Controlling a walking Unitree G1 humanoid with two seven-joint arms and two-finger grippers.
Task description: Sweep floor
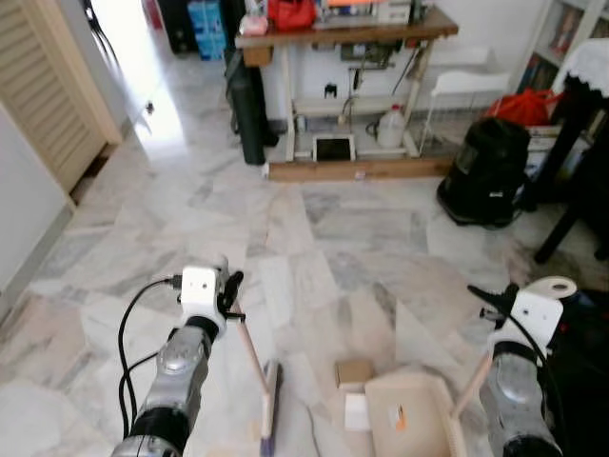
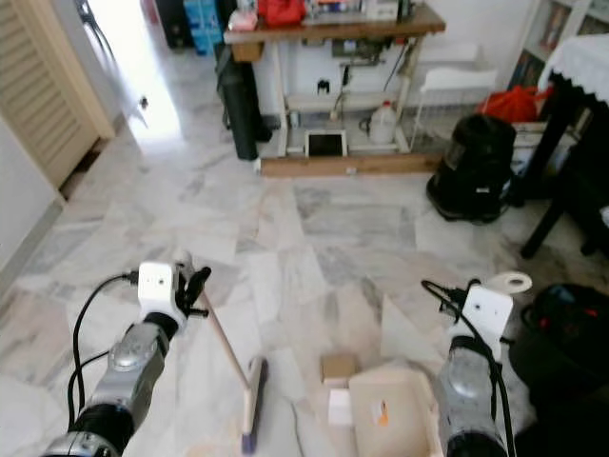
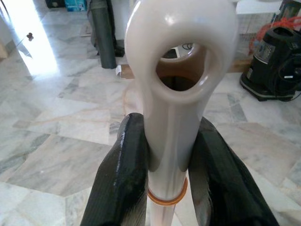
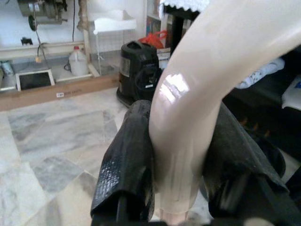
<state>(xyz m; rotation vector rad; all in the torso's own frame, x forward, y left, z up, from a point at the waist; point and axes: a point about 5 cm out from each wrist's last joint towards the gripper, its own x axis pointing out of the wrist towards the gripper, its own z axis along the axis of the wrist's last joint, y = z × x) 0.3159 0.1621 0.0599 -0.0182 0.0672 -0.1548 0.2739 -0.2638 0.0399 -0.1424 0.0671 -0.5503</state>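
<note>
Below, left gripper (image 3: 167, 169) clamps broom handle (image 1: 251, 354), right gripper (image 4: 181, 155) clamps dustpan handle (image 4: 207, 80), dustpan (image 1: 409, 414) cut off.

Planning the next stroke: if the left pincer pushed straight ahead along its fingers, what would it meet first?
Probably bare marble floor at first. The left pincer, shut on the broom handle, looks toward a dark upright bag and a wooden workbench further off. Depth is hard to judge.

Two ribbed silver forearms, each capped by a white wrist block; looped black cables; each hand (image 3: 167, 174) (image 4: 176, 169) has glossy black fingers.
</note>
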